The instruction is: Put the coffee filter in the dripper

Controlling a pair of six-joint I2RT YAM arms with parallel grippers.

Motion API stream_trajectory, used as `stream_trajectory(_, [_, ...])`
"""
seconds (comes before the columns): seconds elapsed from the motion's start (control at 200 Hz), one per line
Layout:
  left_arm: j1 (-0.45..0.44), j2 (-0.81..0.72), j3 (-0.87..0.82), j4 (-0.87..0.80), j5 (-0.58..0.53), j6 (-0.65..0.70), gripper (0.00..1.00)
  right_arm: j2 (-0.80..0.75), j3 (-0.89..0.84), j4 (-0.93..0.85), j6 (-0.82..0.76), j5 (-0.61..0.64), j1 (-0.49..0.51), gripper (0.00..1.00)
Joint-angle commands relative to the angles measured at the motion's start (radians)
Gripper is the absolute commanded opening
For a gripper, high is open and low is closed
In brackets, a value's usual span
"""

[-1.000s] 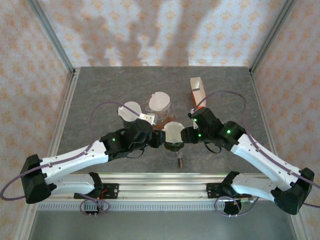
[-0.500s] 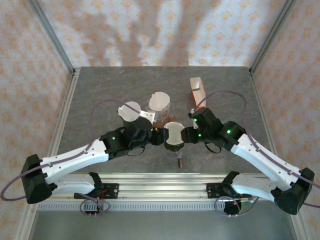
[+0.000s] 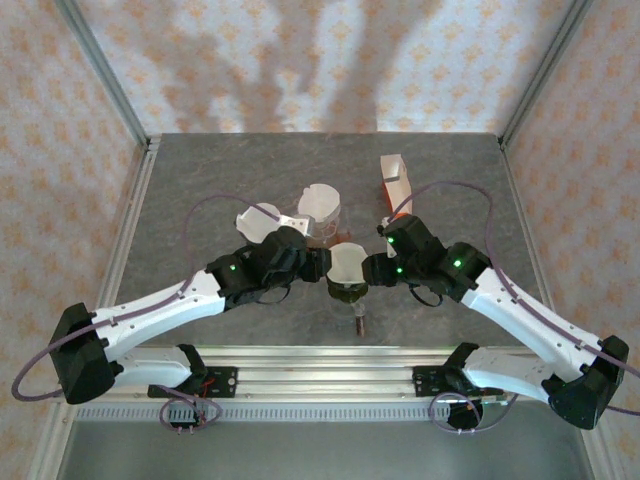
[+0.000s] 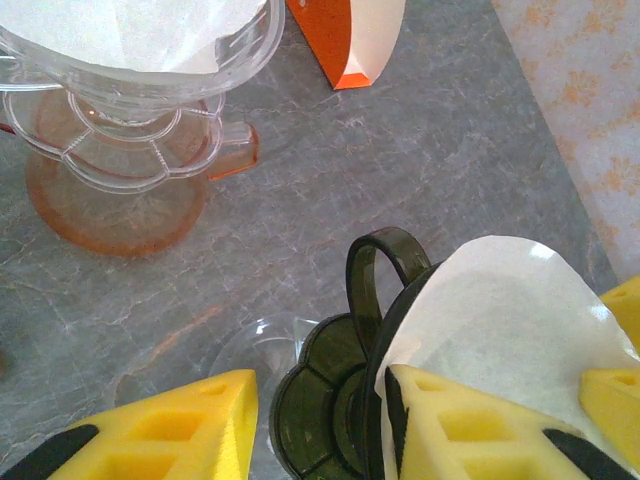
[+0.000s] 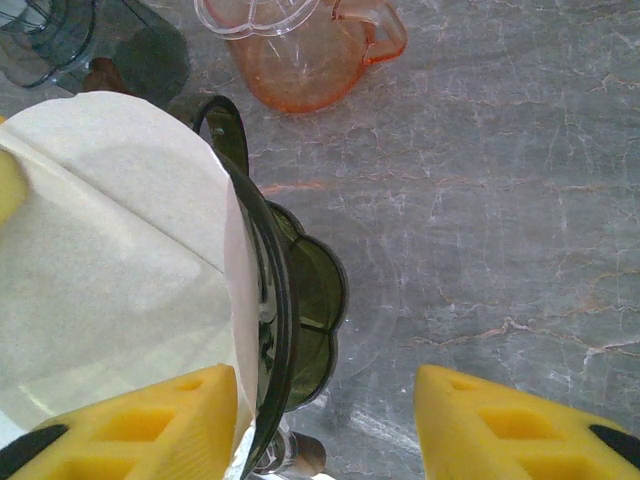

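Note:
A dark green dripper (image 3: 348,290) stands near the table's front middle, with a white paper coffee filter (image 3: 346,264) lying in its cone and rising above the rim. My left gripper (image 3: 318,268) is at its left side and open. In the left wrist view one finger (image 4: 455,430) rests on the filter (image 4: 510,320) inside the dripper (image 4: 335,400), the other outside. My right gripper (image 3: 374,270) is open on the opposite side. In the right wrist view it (image 5: 325,425) straddles the dripper's rim (image 5: 285,300), one finger (image 5: 130,430) on the filter (image 5: 110,270).
A clear dripper with a filter (image 3: 318,205) sits on a pinkish glass server (image 4: 110,200) just behind. Another clear dripper (image 3: 256,222) stands left of it. An orange-and-white filter box (image 3: 395,180) is at the back right. A small brown object (image 3: 360,322) lies in front.
My left arm has moved slightly forward, its gripper still at the dripper's left side. The filter has shifted slightly. The right arm has stayed put.

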Motion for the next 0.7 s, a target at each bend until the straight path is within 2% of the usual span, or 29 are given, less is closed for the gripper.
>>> stream_trajectory(0.0, [0.009, -0.017, 0.011, -0.011, 0.013, 0.005, 0.43, 0.0, 0.002, -0.011, 0.011, 0.023, -0.002, 0.5])
stream_trajectory(0.105, [0.007, -0.043, 0.0, -0.003, 0.028, -0.01, 0.47, 0.0, 0.002, -0.012, 0.011, 0.023, -0.002, 0.5])
stream_trajectory(0.235, [0.004, -0.078, -0.015, -0.002, 0.043, -0.025, 0.48, 0.001, 0.003, -0.012, 0.012, 0.023, -0.002, 0.5])
stream_trajectory(0.385, [-0.043, -0.081, -0.02, -0.026, 0.012, -0.022, 0.51, 0.003, -0.002, -0.006, 0.014, 0.029, -0.002, 0.5])
stream_trajectory(0.691, [-0.079, -0.093, -0.078, -0.01, -0.01, -0.063, 0.47, 0.004, -0.008, 0.002, 0.018, 0.034, -0.002, 0.5])
